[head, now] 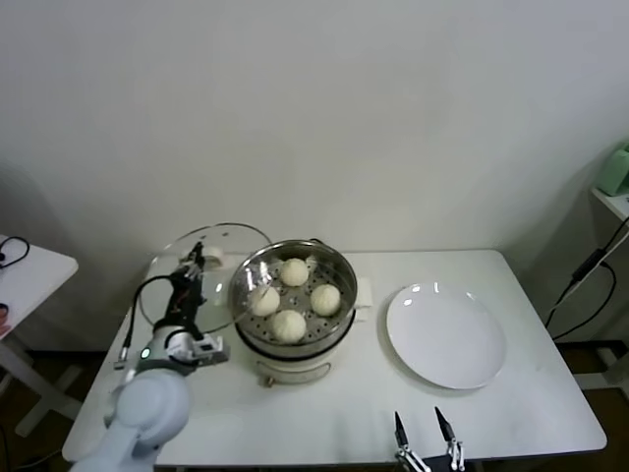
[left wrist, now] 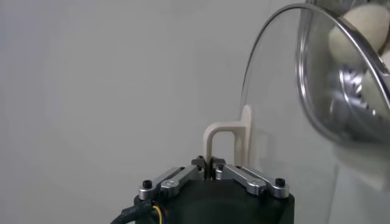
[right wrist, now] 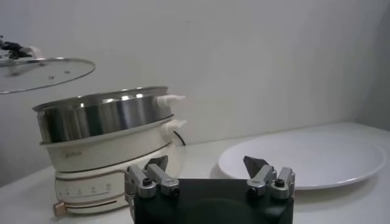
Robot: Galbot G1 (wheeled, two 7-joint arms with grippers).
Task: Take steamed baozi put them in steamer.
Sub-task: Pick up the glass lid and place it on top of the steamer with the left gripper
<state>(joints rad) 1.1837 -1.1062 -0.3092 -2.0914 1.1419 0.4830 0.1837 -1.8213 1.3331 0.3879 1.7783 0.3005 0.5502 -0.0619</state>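
Several cream-white baozi (head: 294,271) lie on the perforated tray inside the shiny steamer (head: 337,327), which stands on its cream base left of the table's middle. My left gripper (head: 197,264) is shut on the cream handle (left wrist: 228,137) of the round glass lid (head: 228,246) and holds the lid tilted, above and to the left of the steamer, overlapping its left rim. In the left wrist view the gripper (left wrist: 209,163) pinches the handle, and a baozi (left wrist: 362,30) shows through the lid (left wrist: 286,91). My right gripper (head: 423,423) is open and empty at the table's front edge.
A flat white plate (head: 447,334) lies right of the steamer, with nothing on it. The right wrist view shows my right gripper (right wrist: 204,163) low over the table, the steamer (right wrist: 103,122), the raised lid (right wrist: 42,70) and the plate (right wrist: 311,158). A small side table (head: 29,270) stands far left.
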